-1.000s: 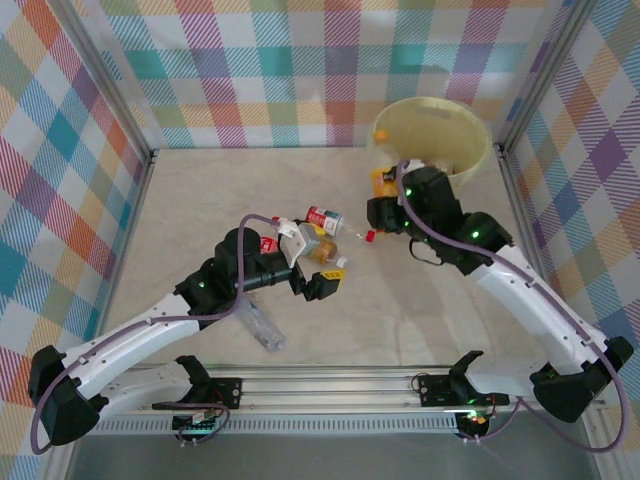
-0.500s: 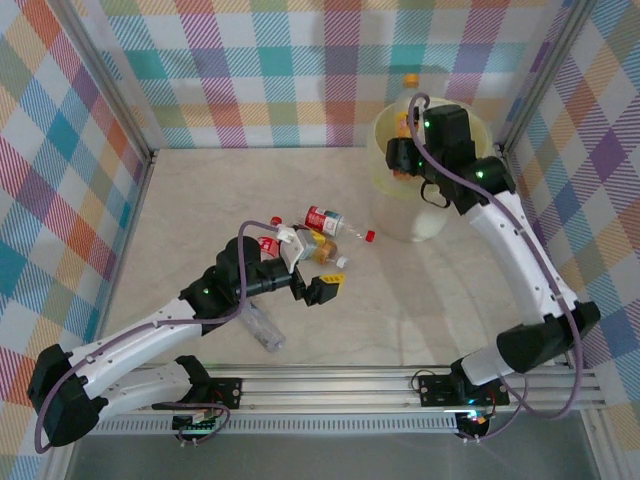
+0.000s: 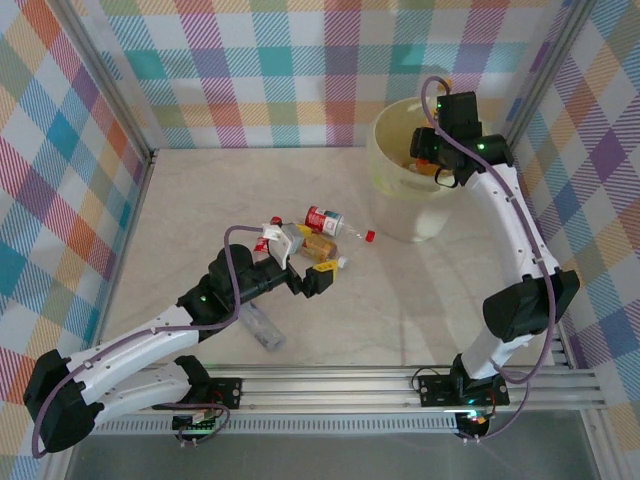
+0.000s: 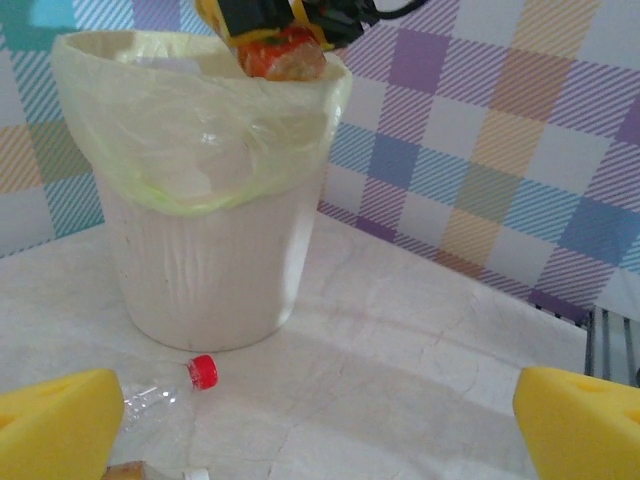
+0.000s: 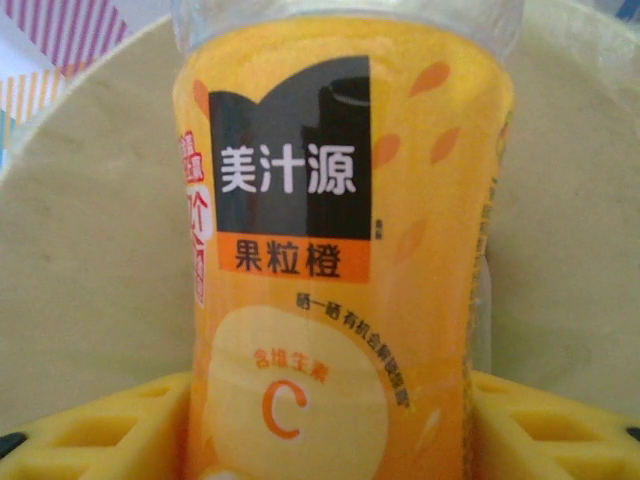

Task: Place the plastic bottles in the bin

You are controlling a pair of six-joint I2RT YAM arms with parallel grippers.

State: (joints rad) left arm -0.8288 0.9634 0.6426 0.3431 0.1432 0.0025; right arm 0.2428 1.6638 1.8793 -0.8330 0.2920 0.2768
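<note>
Overhead, the right end effector (image 3: 432,158) hangs above the bin (image 3: 388,150), and the left end effector (image 3: 320,280) sits beside loose plastic bottles (image 3: 325,220) on the desk (image 3: 420,300). From the left wrist, its fingers (image 4: 55,420) stand spread wide. At the right wrist, yellow pads (image 5: 100,430) pinch an orange-labelled bottle (image 5: 340,250) — the bin's pale wall behind it.

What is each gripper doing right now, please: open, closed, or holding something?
Left gripper: open, jaws wide apart, holding nothing.
Right gripper: shut on an orange-labelled bottle, over the bin.
</note>
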